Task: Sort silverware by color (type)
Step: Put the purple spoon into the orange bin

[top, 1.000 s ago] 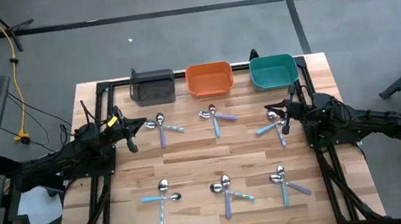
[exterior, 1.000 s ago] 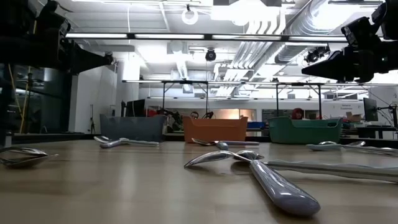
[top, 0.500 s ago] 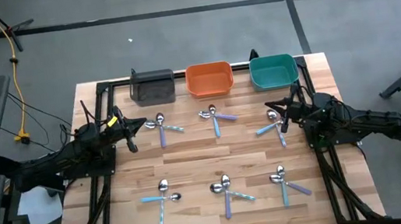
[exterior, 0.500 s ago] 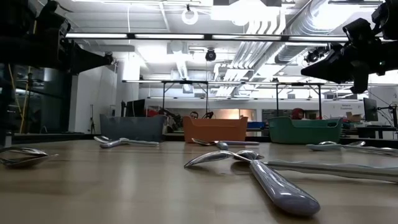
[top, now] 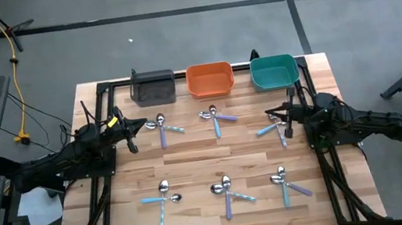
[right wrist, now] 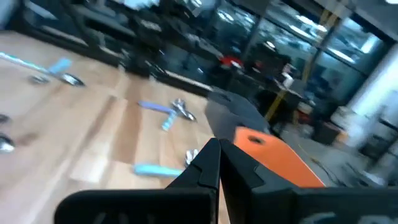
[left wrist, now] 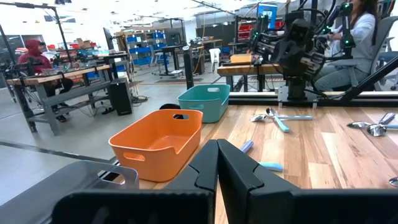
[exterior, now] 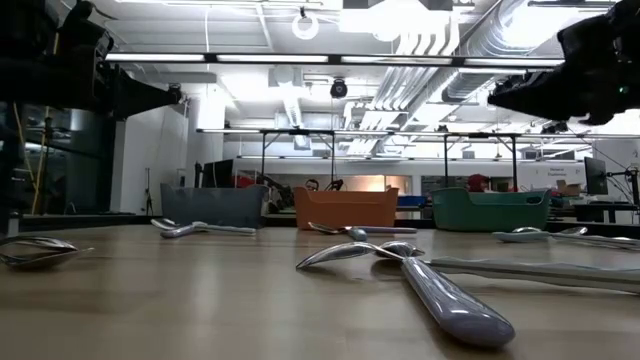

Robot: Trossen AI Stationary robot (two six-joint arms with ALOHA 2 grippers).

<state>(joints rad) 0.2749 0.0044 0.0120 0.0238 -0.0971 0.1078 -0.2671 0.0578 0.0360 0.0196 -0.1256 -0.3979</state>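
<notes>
- Your left gripper (top: 132,140) sits at the left-centre of the overhead frame, over the table's (top: 192,161) left edge beside the upper-left pair of spoons (top: 163,126). Its fingers (left wrist: 205,169) are pressed fully together with nothing between them, which reads as a parked pose rather than a reach.
- Your right gripper (top: 286,122) is at the right-centre of the overhead frame, hanging over the upper-right spoon pair (top: 272,126). Its claw is also pinched fully closed and empty, so you would have to open it before taking a handle.
- The silverware is all on the wood, none in a bin: three crossed clusters across the upper half and three across the lower half, such as the lower-middle cluster (top: 228,191). Each cluster mixes handle colours, so you must split every one.
- The grey bin (top: 153,86), orange bin (top: 209,79) and teal bin (top: 272,71) line the top edge of the table, each within reach of an arm, which suits one colour per bin.
- Judging by this layout, sorting has not started; the right arm looks closest to a first pick.
- In the level view, the nearest lavender-handled spoon (exterior: 440,300) lies flat, so a low, careful pinch on the slim handle seems needed.
</notes>
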